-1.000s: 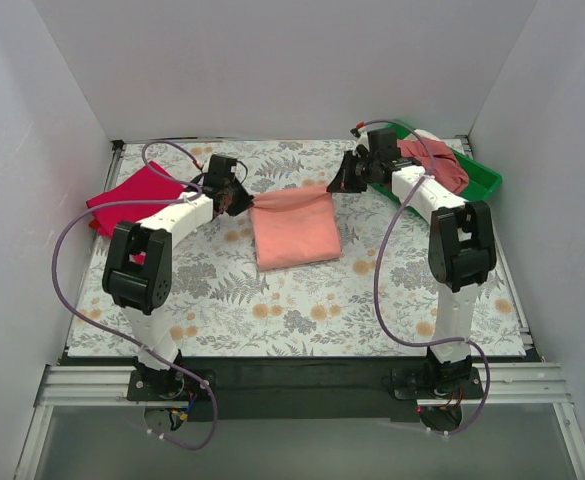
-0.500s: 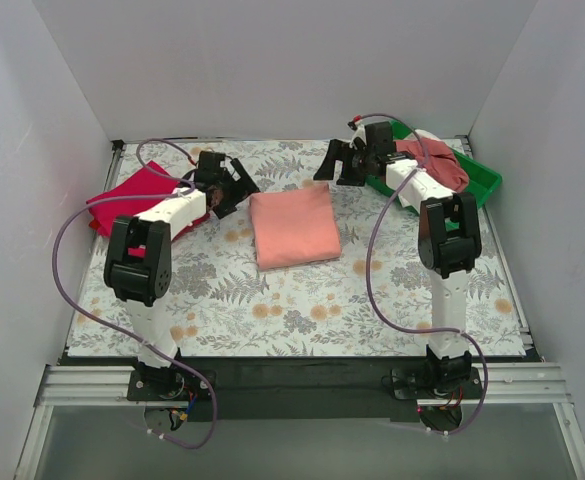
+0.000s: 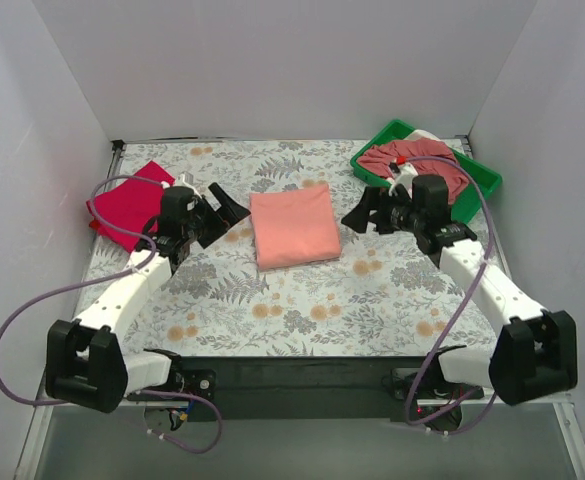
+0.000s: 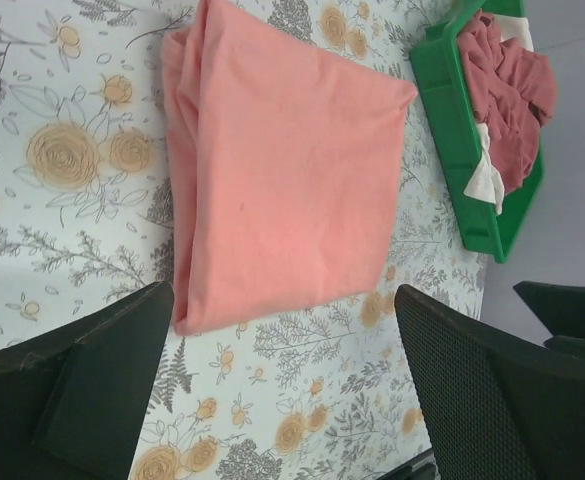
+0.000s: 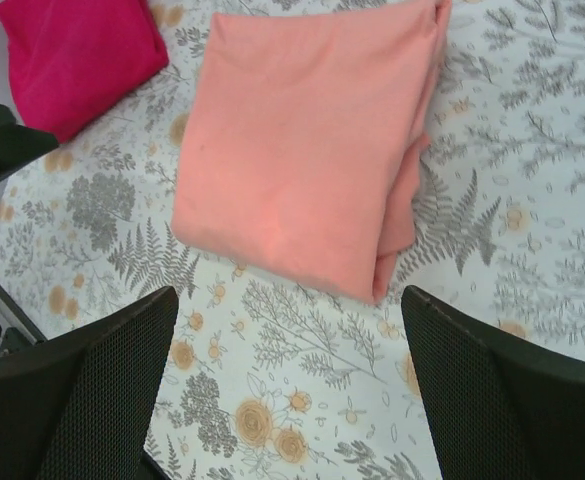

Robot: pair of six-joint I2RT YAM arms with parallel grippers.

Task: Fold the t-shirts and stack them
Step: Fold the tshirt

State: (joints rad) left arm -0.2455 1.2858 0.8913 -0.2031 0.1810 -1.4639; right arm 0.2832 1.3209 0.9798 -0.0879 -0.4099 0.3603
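A salmon-pink t-shirt (image 3: 294, 227) lies folded flat in the middle of the table, also in the left wrist view (image 4: 282, 170) and the right wrist view (image 5: 312, 140). A crimson-red t-shirt (image 3: 127, 203) lies folded at the far left (image 5: 77, 55). A dusty rose-red t-shirt (image 3: 422, 163) is bunched in the tray with a white one (image 4: 484, 175) under it. My left gripper (image 3: 222, 213) stands open just left of the pink shirt, empty (image 4: 282, 340). My right gripper (image 3: 364, 215) is open just right of it, with nothing between its fingers (image 5: 287, 330).
A green plastic tray (image 3: 482, 185) stands at the back right corner. White walls close in the table on three sides. A floral cloth (image 3: 302, 300) covers the table, and the arm bases sit at its near edge.
Both grippers let go of the pink shirt's far edge and opened. Both arms then drew back towards me, to either side of the shirt. The shirt now lies flat.
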